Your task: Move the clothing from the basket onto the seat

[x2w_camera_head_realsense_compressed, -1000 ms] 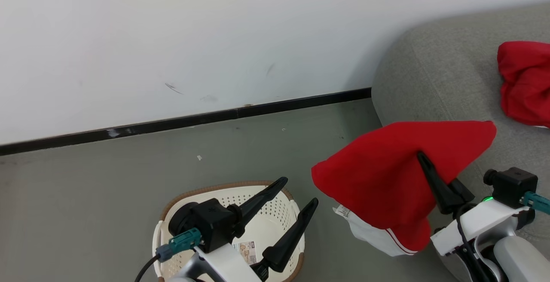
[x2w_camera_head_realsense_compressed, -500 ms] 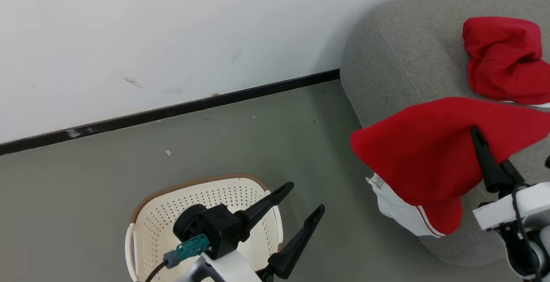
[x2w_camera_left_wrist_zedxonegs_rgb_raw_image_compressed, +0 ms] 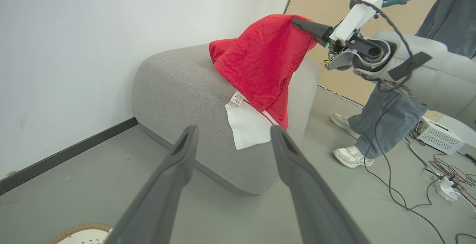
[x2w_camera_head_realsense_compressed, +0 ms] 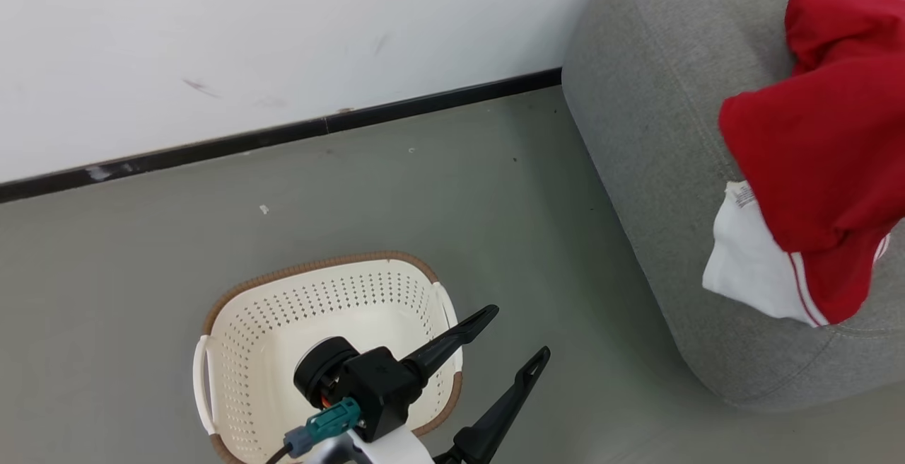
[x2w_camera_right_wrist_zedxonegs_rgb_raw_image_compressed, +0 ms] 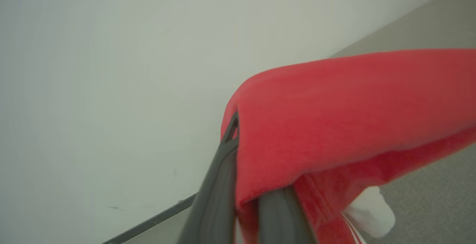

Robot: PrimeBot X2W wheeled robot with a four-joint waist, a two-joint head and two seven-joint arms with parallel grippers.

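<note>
as the carry nears its end, the grey seat [x2w_camera_head_realsense_compressed: 657, 131] lies beneath the red-and-white clothing [x2w_camera_head_realsense_compressed: 813, 167], which hangs over its rounded edge – whether the white hem touches the cushion is hard to tell. the cream basket [x2w_camera_head_realsense_compressed: 233, 322] sits on the floor, well apart. the right gripper [x2w_camera_left_wrist_zedxonegs_rgb_raw_image_compressed: 303, 25], pinched shut on a red fold, holds the garment aloft; the left gripper [x2w_camera_head_realsense_compressed: 516, 333] hovers wide open above the basket, holding nothing. likely next – lower onto the cushion, then let go.

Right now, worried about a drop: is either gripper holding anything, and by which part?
The right gripper pinches the clothing by a fold of its red fabric; the rest hangs over the seat. The left gripper holds nothing.
</note>
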